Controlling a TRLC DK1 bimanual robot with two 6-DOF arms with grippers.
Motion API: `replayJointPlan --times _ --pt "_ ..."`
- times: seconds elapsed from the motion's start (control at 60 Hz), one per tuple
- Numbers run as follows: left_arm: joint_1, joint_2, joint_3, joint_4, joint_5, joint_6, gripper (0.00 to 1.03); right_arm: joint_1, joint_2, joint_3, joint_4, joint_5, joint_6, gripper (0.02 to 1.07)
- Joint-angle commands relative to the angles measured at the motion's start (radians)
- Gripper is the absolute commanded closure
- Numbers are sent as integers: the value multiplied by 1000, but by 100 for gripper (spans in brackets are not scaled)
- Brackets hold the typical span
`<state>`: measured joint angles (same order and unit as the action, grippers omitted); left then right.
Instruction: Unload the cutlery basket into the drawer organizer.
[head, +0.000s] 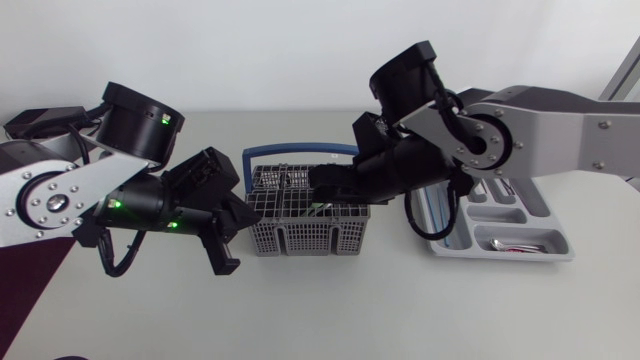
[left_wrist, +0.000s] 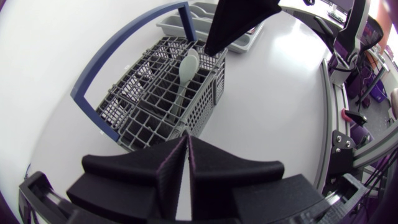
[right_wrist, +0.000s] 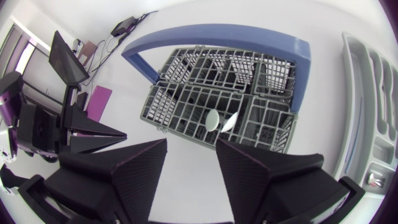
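The grey cutlery basket with a blue handle stands mid-table. A pale spoon stands upright in one of its cells, bowl up. My right gripper hangs over the basket's right half. In the right wrist view it is open, with the spoon just ahead of the gap and touching neither finger. My left gripper is shut and empty, close to the basket's left end. The grey drawer organizer lies at the right, with some cutlery in its front compartment.
A dark purple mat lies at the table's left edge under my left arm. My right arm crosses above the organizer's left part. Bare white table lies in front of the basket.
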<state>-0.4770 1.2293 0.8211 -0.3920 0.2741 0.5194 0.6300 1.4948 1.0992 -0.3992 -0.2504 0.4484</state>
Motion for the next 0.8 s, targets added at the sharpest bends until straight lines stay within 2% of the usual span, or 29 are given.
replayJointPlan --times 0.0,0.067,0.15,0.783 --pt "15 -16 -25 -5 -6 -10 84 13 38 30 8 -6 39 57" --pt "18 -17 -28 -5 -6 -9 84 13 53 39 8 -7 44 57" --pt "21 -17 -31 -4 -6 -4 84 13 71 48 13 -9 61 62" --pt "49 -1 -31 2 5 22 84 -21 131 70 -12 -64 124 62"
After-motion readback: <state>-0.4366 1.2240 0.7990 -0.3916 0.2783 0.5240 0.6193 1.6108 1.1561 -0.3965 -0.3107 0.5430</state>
